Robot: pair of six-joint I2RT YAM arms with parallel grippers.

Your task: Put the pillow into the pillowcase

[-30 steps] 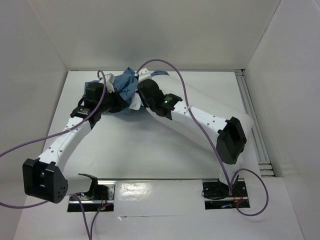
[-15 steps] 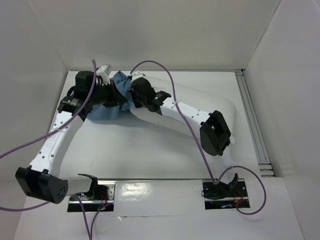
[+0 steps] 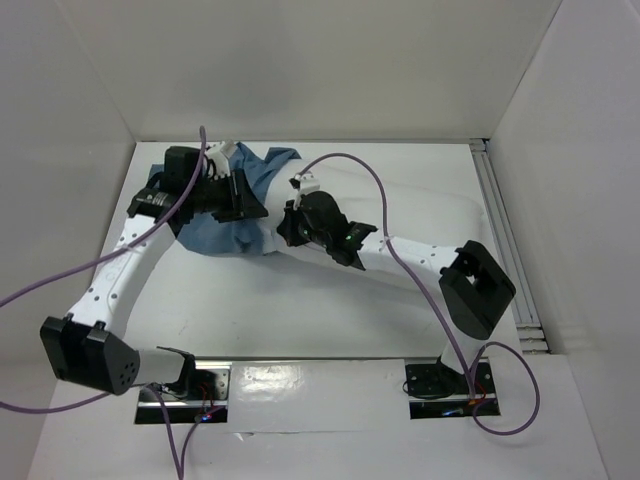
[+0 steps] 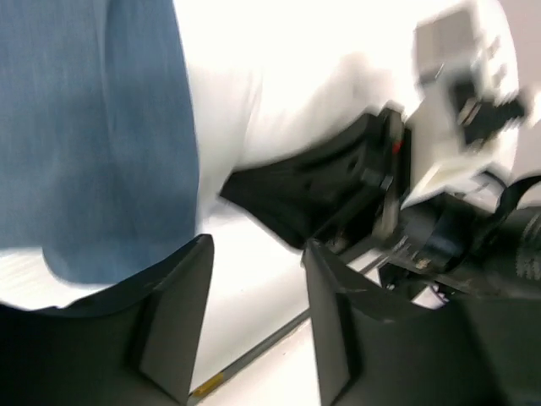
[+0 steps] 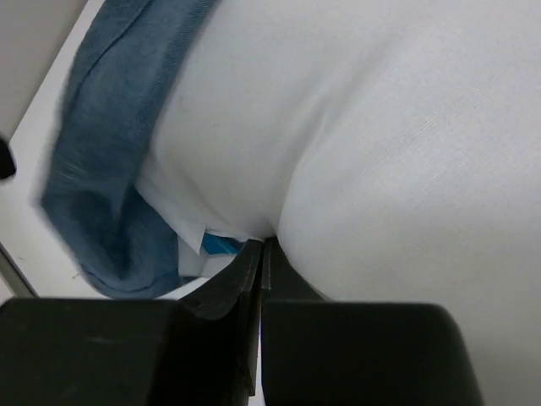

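Right tool point(image 5: 259, 247) tight on pillow point(image 5: 380, 127) beside pillowcase point(image 5: 110, 169); left tool point(image 4: 258, 254) wide, empty, over both

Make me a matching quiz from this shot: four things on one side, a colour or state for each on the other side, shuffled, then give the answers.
Column one:
1. pillow
2. pillowcase
3. left gripper
4. right gripper

Column two:
A. blue, wrinkly cloth
B. open, nothing held
C. white and plump
D. shut, pinching white fabric

Pairs: 1-C, 2-A, 3-B, 4-D
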